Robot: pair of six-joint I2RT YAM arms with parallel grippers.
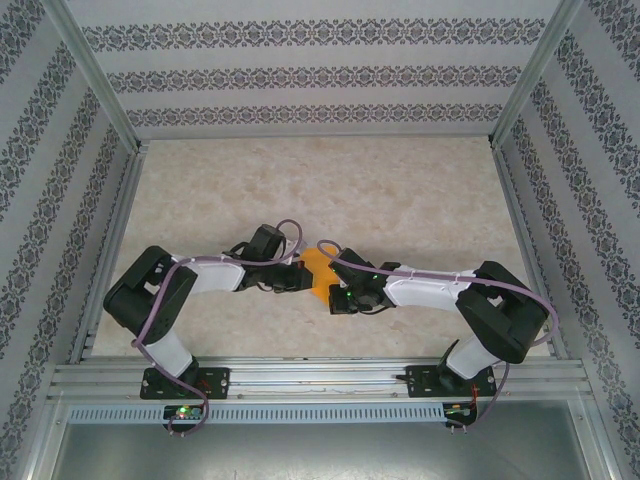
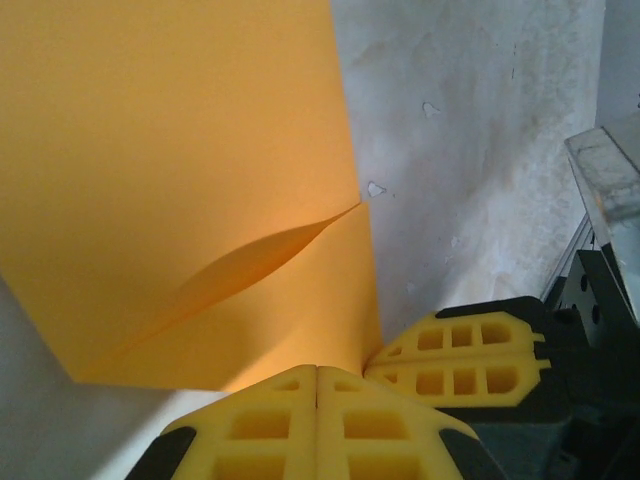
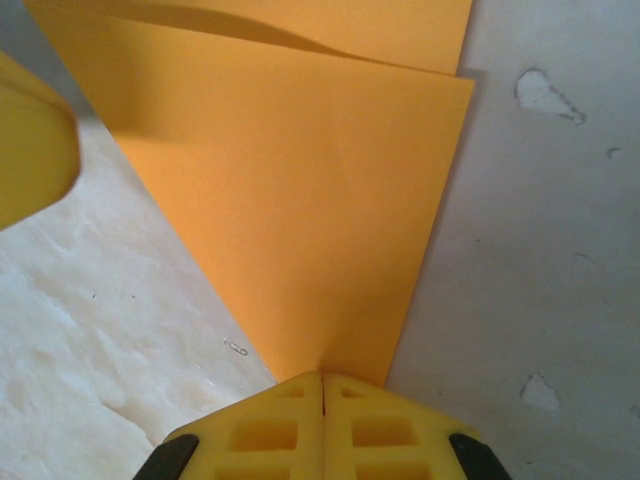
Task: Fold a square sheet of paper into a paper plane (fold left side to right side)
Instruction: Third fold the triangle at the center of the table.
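Orange paper (image 3: 300, 200) is gripped by the closed left claw (image 2: 317, 405) and right claw (image 3: 322, 400); its raised flap (image 2: 250, 265) should be smoothed flat.

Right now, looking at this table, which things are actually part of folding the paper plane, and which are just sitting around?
Part of the job: the orange paper, partly folded; the left claw and right claw, both closed with their tips at the paper's edge.
Just there: the table, the metal frame, the patterned walls.
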